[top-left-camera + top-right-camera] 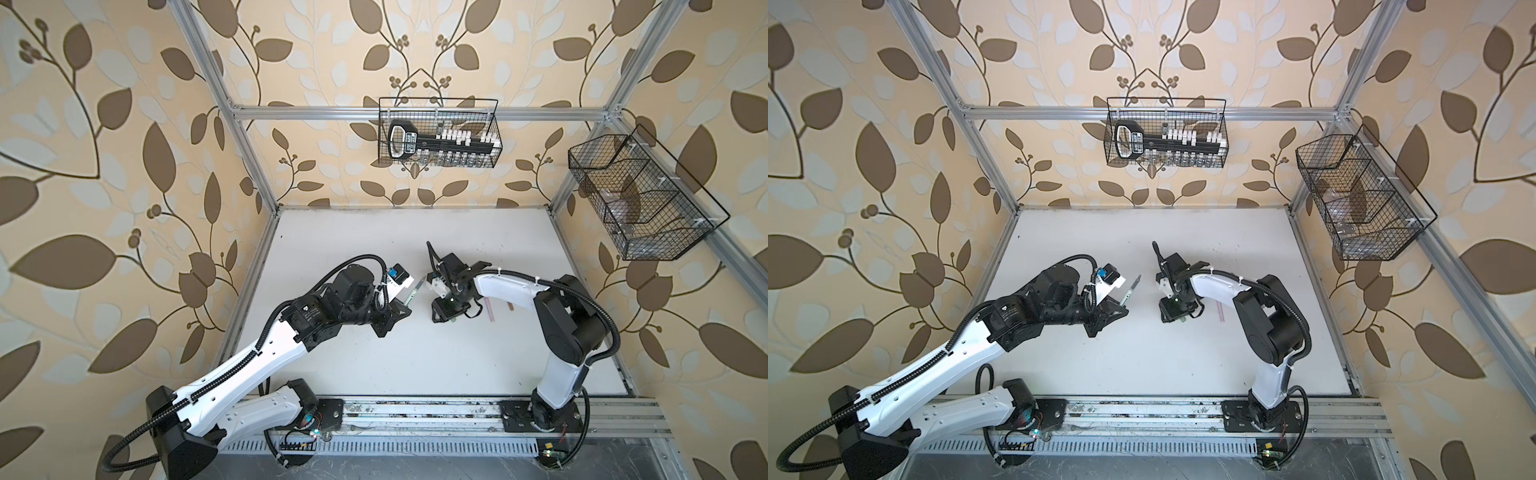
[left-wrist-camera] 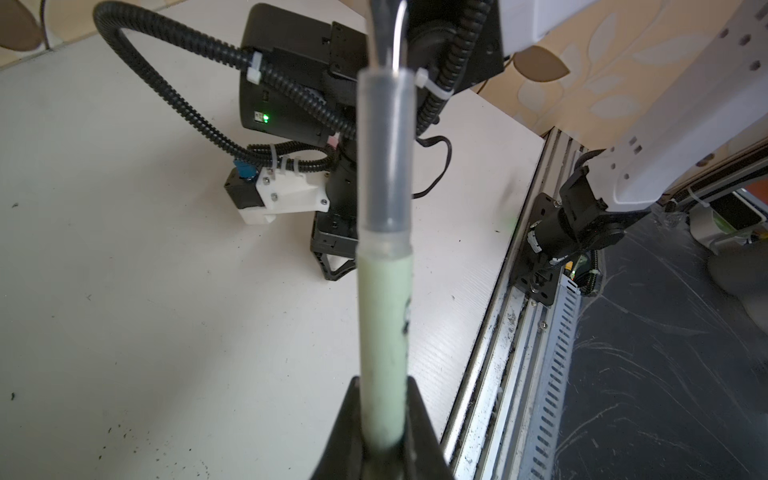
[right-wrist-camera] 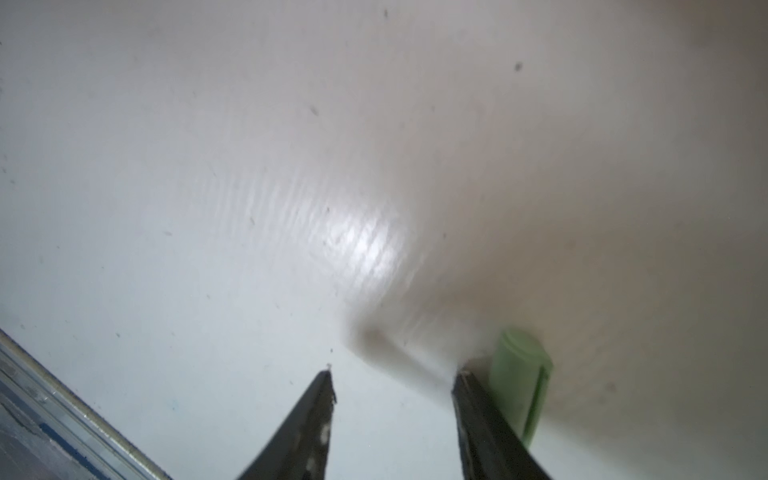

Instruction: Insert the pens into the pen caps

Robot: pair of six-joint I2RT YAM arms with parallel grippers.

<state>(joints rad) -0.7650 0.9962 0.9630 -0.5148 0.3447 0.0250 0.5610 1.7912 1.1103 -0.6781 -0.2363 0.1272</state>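
Backdrop: leaf-patterned wallpaper around a white counter (image 1: 415, 365).
Left pincer (image 2: 382, 386): clamped on the sage green pen (image 2: 384, 316), held off the counter, dark tip toward the right arm.
Right pincer (image 3: 395, 376): jaws apart, nothing between them, low over the counter.
Green cap (image 3: 519, 374): lying on the counter, just outside one jaw.
Pink pen (image 1: 491, 312): flat on the counter beside the right arm.

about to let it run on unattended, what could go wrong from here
1. The green cap lies just outside the jaws of the open right end effector; closing now would likely miss it or knock it away.
2. The left end effector grips the green pen with most of it sticking out, so an off-axis push could tilt it.
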